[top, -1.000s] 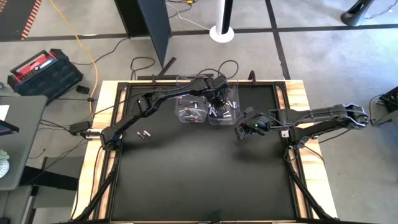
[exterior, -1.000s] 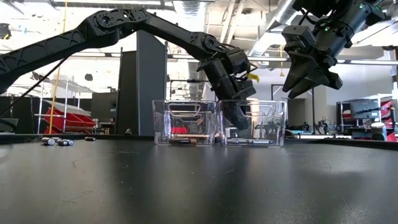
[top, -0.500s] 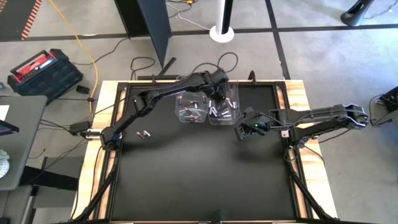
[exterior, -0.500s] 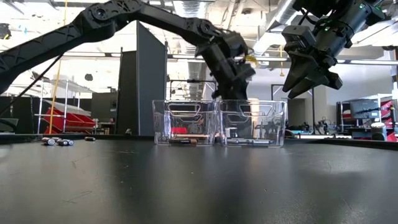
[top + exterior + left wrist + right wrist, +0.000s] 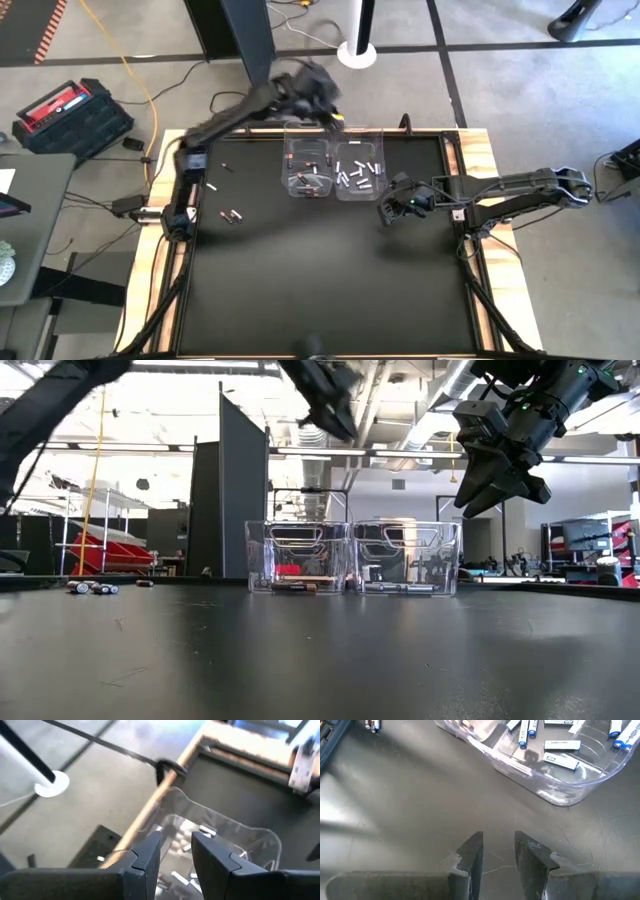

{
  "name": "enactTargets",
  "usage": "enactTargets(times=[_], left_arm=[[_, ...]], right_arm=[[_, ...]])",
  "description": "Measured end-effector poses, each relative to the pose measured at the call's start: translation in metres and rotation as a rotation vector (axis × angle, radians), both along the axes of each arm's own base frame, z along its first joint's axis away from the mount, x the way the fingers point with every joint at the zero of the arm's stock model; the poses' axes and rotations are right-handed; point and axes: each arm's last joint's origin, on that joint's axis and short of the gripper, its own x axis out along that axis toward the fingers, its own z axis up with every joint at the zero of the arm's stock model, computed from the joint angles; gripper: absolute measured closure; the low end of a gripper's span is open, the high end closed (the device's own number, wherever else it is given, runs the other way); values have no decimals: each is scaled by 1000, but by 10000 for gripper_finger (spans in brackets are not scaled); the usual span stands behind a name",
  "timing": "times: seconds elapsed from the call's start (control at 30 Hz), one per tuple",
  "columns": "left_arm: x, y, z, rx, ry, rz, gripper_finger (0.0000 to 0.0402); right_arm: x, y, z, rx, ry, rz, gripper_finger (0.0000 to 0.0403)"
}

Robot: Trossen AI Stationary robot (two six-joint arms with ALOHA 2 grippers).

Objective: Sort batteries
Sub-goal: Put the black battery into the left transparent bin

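1. The two clear bins stand side by side and touching near the far edge of the black table (image 5: 320, 280), and they serve as the landmark here: the left bin (image 5: 308, 172) and the right bin (image 5: 361, 172).
2. The right gripper (image 5: 388, 212) hangs above bare table on the near side of the right bin, just off that bin's right near corner. In the right wrist view its fingers (image 5: 472, 851) stand a little apart with nothing between them, the tabletop showing through the gap.
3. In the low view the right gripper (image 5: 492, 485) hangs higher than the bins' rims, to their right.
4. White batteries (image 5: 358, 174) lie loose on the floor of the right bin; the right wrist view shows the white batteries (image 5: 560, 745) up close.
5. Darker batteries (image 5: 310, 180) lie in the left bin.
6. A few loose batteries (image 5: 232, 215) lie on the table well to the left of the left bin, with one more farther back.
7. The left gripper (image 5: 318, 88) is raised beyond the bins, over the table's far edge. In the left wrist view its fingers (image 5: 150, 856) are slightly parted and empty, with the right bin below them.
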Motion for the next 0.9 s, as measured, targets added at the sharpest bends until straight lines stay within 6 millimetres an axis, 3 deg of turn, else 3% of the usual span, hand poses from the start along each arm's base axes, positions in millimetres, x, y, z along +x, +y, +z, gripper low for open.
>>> enactTargets(times=[0.17, 0.3, 0.43, 0.57, 0.9], left_arm=[[-48, -9, 41, 11, -21, 38, 297], [-72, -19, 43, -8, 26, 58, 297], [-89, -29, 26, -35, 54, 85, 297], [-110, -41, -4, -78, 41, 124, 297], [-192, -84, -79, -271, -47, 348, 297]], right_arm=[[0, 0, 0, 1, -1, -1, 276], [0, -1, 0, -14, -1, -17, 276], [0, -1, 0, -21, -5, -50, 276], [0, -1, 0, -21, -5, -52, 276], [0, -1, 0, -9, -10, -66, 276]])
